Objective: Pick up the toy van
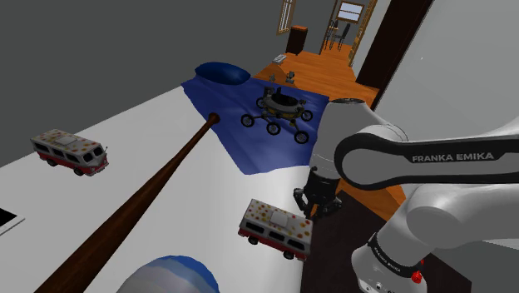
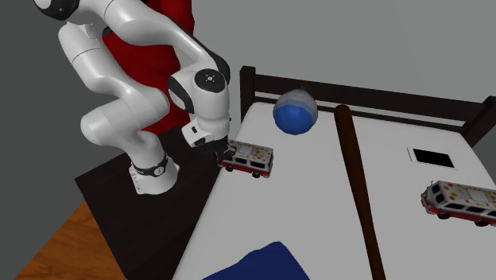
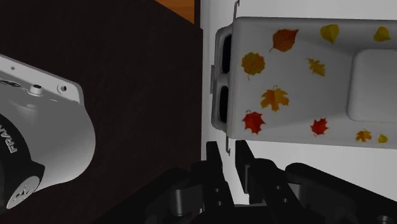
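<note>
A toy van [image 1: 276, 227] with red and white sides and a white roof dotted with autumn leaves stands near the edge of the white surface [image 1: 208, 191], close to the stand. It also appears in the second exterior view [image 2: 248, 157] and the wrist view [image 3: 299, 83]. My black gripper [image 1: 309, 208] hangs low just off the van's end, over the surface's edge [image 2: 218, 151]. In the wrist view the gripper [image 3: 228, 153] is partly open with nothing between its fingers, and the van lies beyond the tips. A second, similar van [image 1: 70, 151] [image 2: 463, 200] stands far across the surface.
A long brown bat [image 1: 141, 200] [image 2: 358, 191] lies across the middle. A blue and white ball [image 2: 296, 111] rests by the dark frame [image 2: 381, 87]. A blue cloth [image 1: 241, 125] carries a wheeled rover toy [image 1: 279, 112]. The dark stand top [image 3: 127, 76] borders the surface.
</note>
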